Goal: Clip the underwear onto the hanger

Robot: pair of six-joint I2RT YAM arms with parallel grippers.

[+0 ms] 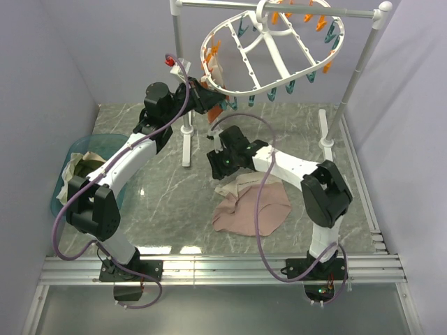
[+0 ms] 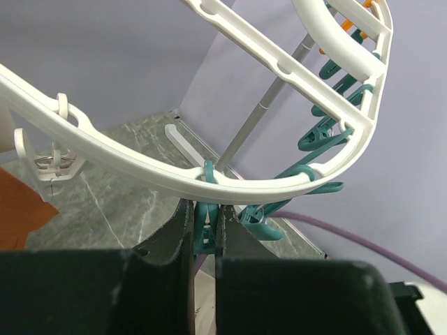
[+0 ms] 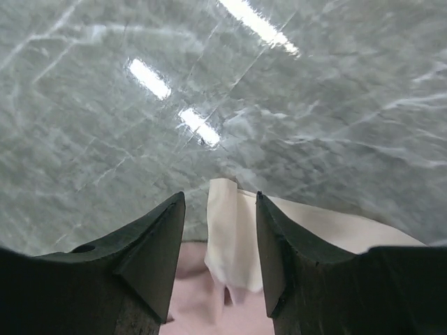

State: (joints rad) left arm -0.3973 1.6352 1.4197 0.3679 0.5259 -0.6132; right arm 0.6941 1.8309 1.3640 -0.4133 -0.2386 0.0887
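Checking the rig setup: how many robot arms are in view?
2. The left arm reaches up to the hanger rim, left gripper shut on a teal peg; the right arm bends over the underwear on the table, right gripper open. None seems hidden.

The left arm stretches up and away toward the counter's far edge, its black end effector (image 2: 204, 218) pinched narrow on a teal plastic clothes peg (image 2: 204, 234). The right arm folds low over the counter's middle, its end effector (image 3: 218, 209) pointing down, fingers parted.
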